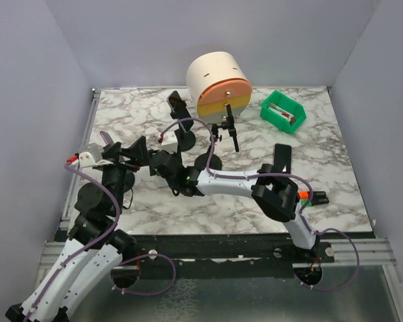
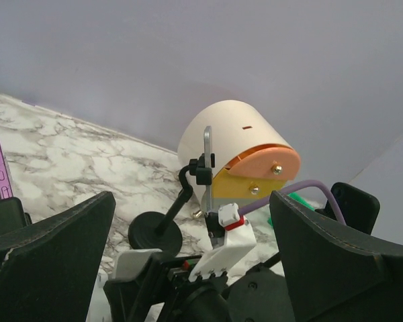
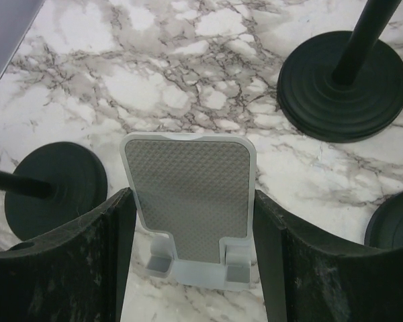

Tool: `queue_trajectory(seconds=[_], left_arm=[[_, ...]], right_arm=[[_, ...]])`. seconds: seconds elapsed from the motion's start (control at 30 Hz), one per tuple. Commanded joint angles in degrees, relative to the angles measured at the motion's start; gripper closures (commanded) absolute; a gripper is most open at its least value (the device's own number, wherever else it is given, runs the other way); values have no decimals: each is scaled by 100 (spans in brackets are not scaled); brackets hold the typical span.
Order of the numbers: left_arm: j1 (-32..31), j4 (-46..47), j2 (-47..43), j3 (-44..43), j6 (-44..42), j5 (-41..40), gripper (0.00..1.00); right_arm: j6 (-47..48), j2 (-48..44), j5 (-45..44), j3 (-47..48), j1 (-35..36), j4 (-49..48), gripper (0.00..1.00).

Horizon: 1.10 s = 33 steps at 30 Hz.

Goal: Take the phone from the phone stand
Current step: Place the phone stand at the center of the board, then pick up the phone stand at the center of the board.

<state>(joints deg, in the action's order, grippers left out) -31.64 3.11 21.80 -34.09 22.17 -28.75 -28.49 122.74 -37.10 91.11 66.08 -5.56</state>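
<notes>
Bin (image 1: 269, 107) (green) holds red-white item (image 1: 283, 113); right fingers (image 3: 67, 268) clasp stand (image 3: 189, 194).

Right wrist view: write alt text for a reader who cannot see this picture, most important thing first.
An empty white phone stand with a grey dotted pad stands on the marble table, with the right gripper closed against its two sides. Three round black bases of other stands sit around it, two with dark posts rising from them.
</notes>
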Motion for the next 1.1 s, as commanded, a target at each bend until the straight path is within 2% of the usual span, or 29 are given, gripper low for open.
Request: queue_trajectory(seconds=[0.0,0.23,0.33,0.43,0.63,0.77,0.83,0.9,0.97,1.07], left_arm=[[-27,-169,59,-168,59,-56,2],[-26,-171,47,-156,70,-86,3],[-27,-172,49,-156,69,-73,3],[-24,-175,83,-163,77,-48,3],[-35,-145,309,-182,29,170,3],[-79,-201,648,-316,-58,478,2],[-133,-215,819,-359,-129,612,1],[-146,-218,957,-386,-145,764,1],[-162,-192,1057,-397,-116,865,1],[-216,-156,1106,-326,82,501,1]], right_arm=[[-496,-251,-652,21,305,539,47],[-1257,-276,-1143,138,317,1568,46],[-1408,-301,-1147,153,317,1782,32],[-1459,-332,-1073,149,317,1890,23],[-1502,-562,-898,47,317,1986,11],[-1578,-1074,-708,-178,362,2264,6],[-1498,-1580,-582,-643,385,2155,5],[-1244,-2298,-315,-1568,396,1462,4],[-517,-3052,338,-2640,396,213,4],[198,-3955,1362,-3737,396,-584,6]])
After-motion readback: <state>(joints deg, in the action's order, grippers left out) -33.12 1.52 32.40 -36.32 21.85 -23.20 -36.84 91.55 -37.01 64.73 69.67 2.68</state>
